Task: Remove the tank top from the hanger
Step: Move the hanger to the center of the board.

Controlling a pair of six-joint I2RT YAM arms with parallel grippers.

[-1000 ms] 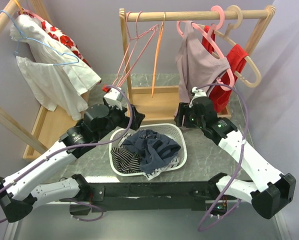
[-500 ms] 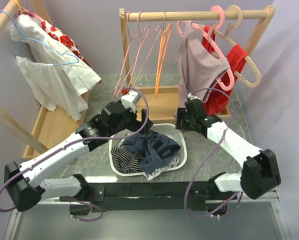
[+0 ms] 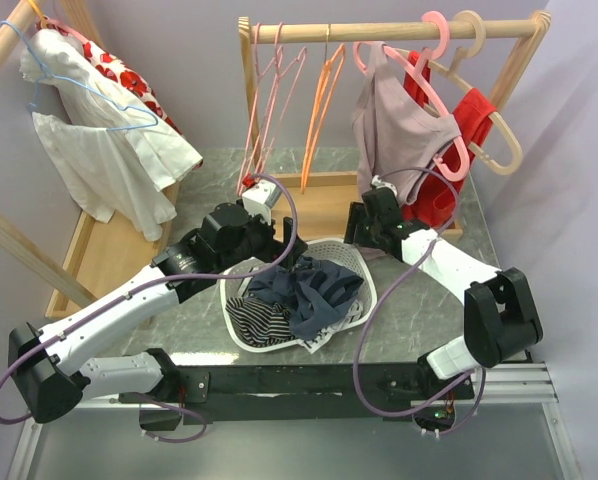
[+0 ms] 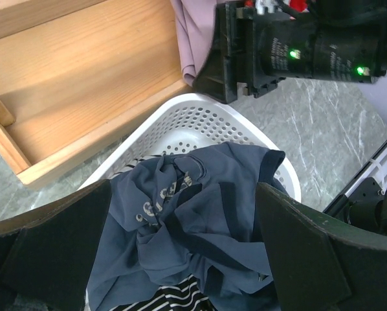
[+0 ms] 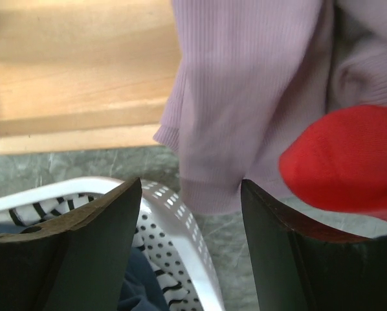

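The mauve tank top [image 3: 394, 130] hangs on a pink hanger [image 3: 429, 75] at the right of the wooden rail, over a red garment [image 3: 449, 190]. My right gripper [image 3: 364, 225] is open just below its hem. In the right wrist view the ribbed tank top [image 5: 245, 84] hangs down in line with the gap of the open right gripper [image 5: 190, 188], and I cannot tell if it touches. My left gripper [image 3: 279, 255] is open and empty above the white basket [image 3: 367, 290], over a navy shirt [image 4: 200, 207]. The left gripper [image 4: 180, 214] holds nothing.
Empty pink wire hangers [image 3: 269, 110] and an orange hanger [image 3: 319, 110] hang left of the tank top. A beige hanger [image 3: 499, 140] carries the red garment. The rack's wooden base [image 3: 319, 205] lies behind the basket rim [image 5: 180, 214]. A white garment [image 3: 109, 150] hangs on the left rack.
My left arm has moved slightly right and down over the basket. My right gripper has drawn in toward the tank top's hem. The basket has shifted and the empty hangers have swung.
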